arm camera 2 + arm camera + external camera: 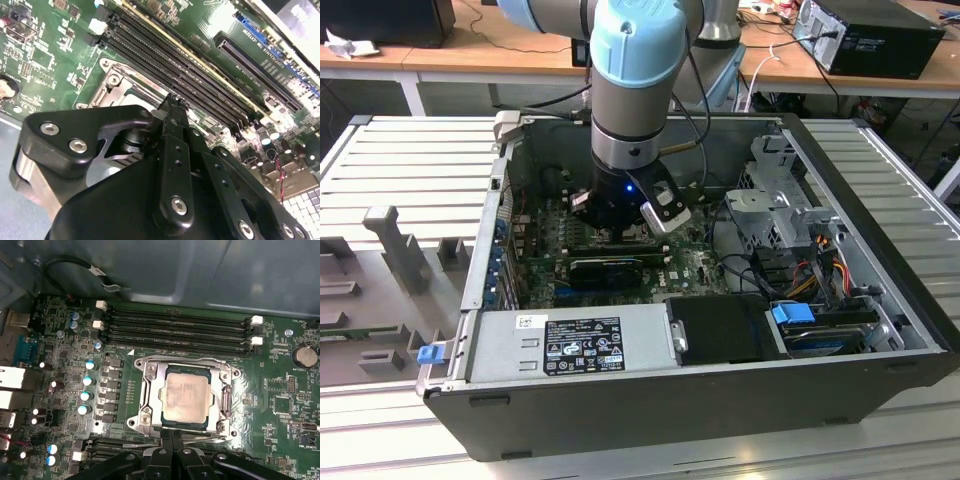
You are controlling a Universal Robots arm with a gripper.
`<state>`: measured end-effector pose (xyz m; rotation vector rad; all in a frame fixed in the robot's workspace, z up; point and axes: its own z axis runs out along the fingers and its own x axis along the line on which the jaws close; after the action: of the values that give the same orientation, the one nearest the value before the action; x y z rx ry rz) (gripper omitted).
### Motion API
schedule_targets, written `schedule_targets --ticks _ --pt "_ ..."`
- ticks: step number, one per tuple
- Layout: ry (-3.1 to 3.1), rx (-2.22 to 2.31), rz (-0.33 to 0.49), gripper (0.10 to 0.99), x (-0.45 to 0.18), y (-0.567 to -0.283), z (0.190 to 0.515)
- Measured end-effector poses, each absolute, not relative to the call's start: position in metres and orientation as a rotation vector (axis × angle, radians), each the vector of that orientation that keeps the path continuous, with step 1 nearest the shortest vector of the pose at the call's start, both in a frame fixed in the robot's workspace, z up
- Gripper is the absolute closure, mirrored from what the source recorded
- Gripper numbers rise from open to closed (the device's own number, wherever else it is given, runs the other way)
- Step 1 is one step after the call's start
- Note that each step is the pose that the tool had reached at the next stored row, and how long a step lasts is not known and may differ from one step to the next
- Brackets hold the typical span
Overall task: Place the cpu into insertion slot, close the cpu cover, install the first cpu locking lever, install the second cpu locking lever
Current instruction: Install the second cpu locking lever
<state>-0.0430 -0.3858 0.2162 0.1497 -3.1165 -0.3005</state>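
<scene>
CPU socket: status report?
End effector shut, empty, at socket edge. Cpu seated in insertion slot, cpu cover down over it. Nothing in the way.

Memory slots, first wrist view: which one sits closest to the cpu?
The last black memory slot of the four parallel ones, the one directly bordering the silvery cpu cover frame around the cpu; the other three lie farther off.
</scene>
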Motion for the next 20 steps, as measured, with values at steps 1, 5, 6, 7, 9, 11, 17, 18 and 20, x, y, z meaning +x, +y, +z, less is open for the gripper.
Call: schedule_targets --ticks 1,5,6,7,9,11,17,18,20 --pt "-3.116 0.151 -0.305 0.980 -0.043 -0.387 0.216" --pt "-3.115 0.155 -0.312 0.980 -0.046 -0.390 0.216" --pt "-3.115 0.158 -0.314 0.980 -0.049 -0.391 0.216" --pt "-3.114 0.160 -0.315 0.980 -0.050 -0.392 0.216" --pt "-3.113 0.166 -0.324 0.980 -0.055 -0.394 0.216" --pt "-3.109 0.179 -0.351 0.980 -0.062 -0.398 0.214" --pt "-3.105 0.187 -0.385 0.980 -0.070 -0.402 0.211" --pt "-3.105 0.187 -0.386 0.980 -0.070 -0.402 0.211" --pt "-3.104 0.187 -0.391 0.980 -0.070 -0.402 0.210"
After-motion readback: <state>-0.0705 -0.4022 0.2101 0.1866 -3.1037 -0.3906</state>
